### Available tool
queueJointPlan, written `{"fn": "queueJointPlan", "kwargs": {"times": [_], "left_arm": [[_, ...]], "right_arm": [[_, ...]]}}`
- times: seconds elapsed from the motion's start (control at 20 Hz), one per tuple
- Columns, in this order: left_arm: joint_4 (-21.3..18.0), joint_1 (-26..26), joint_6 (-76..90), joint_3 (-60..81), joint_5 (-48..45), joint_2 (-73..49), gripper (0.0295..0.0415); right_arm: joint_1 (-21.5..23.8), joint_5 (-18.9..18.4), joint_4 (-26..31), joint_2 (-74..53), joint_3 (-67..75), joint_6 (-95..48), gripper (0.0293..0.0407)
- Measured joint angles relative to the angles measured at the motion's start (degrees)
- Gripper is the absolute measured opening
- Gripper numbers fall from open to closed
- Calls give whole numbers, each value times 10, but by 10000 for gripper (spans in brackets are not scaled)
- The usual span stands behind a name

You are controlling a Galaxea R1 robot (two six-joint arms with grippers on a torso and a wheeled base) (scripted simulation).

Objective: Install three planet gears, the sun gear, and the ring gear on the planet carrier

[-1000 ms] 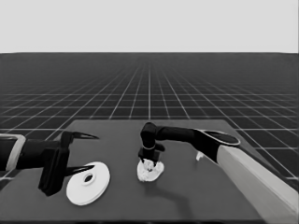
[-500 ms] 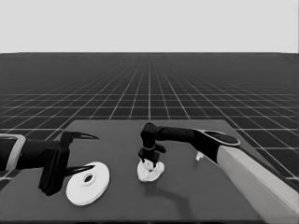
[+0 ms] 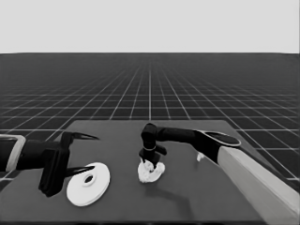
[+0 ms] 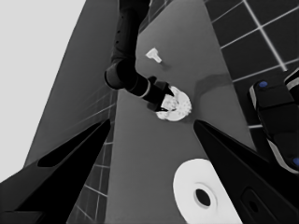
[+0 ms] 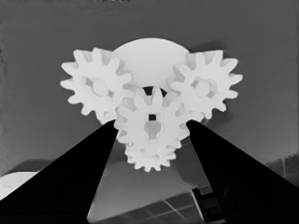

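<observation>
White, stiff, light toothed gear (image 5: pixel 152 122) sits between our right gripper's (image 5: pixel 150 140) clamped jaws; we grip its teeth gently.

Head view above; wrist views closer.

Even, diffuse light falls from above, with no glare anywhere. The table (image 3: pixel 197 197) stays dim, and the white parts look bright against it. A soft shadow trails from the right arm across the table towards the near edge. Outlines are slightly soft throughout, and grid lines stay straight to the edges.
</observation>
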Motion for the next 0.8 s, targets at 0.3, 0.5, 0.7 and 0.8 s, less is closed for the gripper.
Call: {"fn": "queueJointPlan", "kwargs": {"times": [0.3,0.5,0.7,0.8], "left_arm": [[0,0,0,0,0,0,385],[0,0,0,0,0,0,385],[0,0,0,0,0,0,385],[0,0,0,0,0,0,385]], "right_arm": [[0,0,0,0,0,36,309],[0,0,0,0,0,60,310],[0,0,0,0,0,84,309],[0,0,0,0,0,96,309]]}}
